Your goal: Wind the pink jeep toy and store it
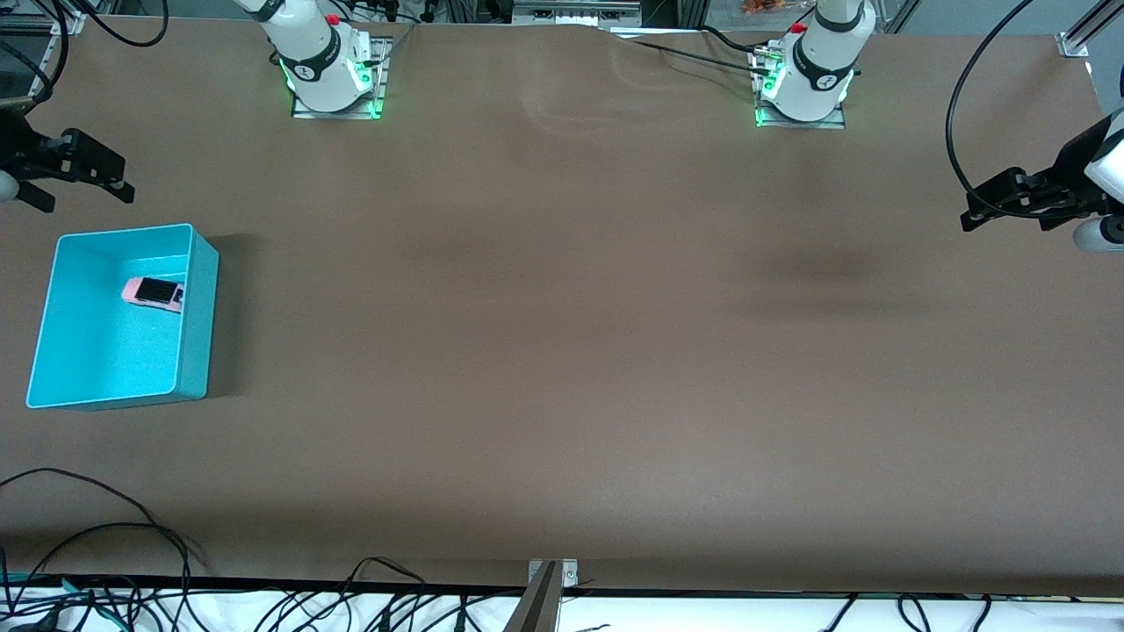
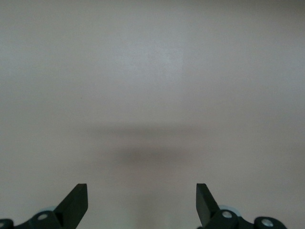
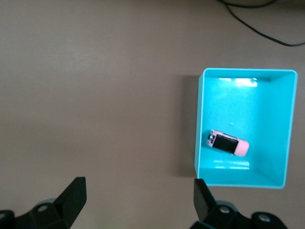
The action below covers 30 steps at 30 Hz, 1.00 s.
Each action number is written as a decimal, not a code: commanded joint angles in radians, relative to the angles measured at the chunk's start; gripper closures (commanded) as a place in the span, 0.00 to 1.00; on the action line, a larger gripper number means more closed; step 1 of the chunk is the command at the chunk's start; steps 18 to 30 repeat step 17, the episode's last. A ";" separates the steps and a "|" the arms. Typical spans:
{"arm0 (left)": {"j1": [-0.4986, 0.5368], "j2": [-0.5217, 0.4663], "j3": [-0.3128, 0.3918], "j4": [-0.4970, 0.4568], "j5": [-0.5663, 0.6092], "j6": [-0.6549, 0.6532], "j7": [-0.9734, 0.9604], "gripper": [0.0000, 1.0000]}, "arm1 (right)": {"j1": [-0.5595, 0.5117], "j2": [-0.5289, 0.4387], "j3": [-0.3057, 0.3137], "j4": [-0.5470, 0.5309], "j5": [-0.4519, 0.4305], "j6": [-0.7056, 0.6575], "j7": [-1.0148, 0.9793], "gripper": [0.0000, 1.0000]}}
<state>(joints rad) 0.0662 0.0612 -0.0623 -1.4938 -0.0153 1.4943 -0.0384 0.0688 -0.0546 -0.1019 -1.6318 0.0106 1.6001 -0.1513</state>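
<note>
The pink jeep toy (image 1: 154,292) lies inside the teal bin (image 1: 200,298) at the right arm's end of the table, close to the bin wall that faces the table's middle. It also shows in the right wrist view (image 3: 228,143), in the bin (image 3: 198,129). My right gripper (image 1: 83,180) hangs open and empty above the table, over the spot just past the bin toward the robots' bases; in its wrist view (image 3: 138,191) the jaws stand wide apart. My left gripper (image 1: 988,211) hangs open and empty over the left arm's end of the table (image 2: 141,195).
The brown table (image 1: 562,351) carries only the bin. Loose black cables (image 1: 105,527) lie along the table's edge nearest the front camera. The two arm bases (image 1: 329,79) (image 1: 803,88) stand along the edge farthest from that camera.
</note>
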 commanded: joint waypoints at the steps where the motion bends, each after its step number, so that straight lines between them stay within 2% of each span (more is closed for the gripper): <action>1: 0.001 0.008 -0.004 0.026 0.023 -0.019 -0.011 0.00 | 0.005 0.018 -0.001 0.056 -0.029 -0.063 0.052 0.00; 9: 0.001 0.008 -0.005 0.026 0.023 -0.019 -0.011 0.00 | 0.005 0.016 0.001 0.056 -0.024 -0.081 0.128 0.00; 15: 0.001 0.008 -0.005 0.026 0.023 -0.019 -0.011 0.00 | 0.003 0.022 0.022 0.056 -0.023 -0.085 0.128 0.00; 30: 0.000 0.008 -0.005 0.026 0.023 -0.019 -0.011 0.00 | 0.003 0.025 0.022 0.059 -0.012 -0.085 0.128 0.00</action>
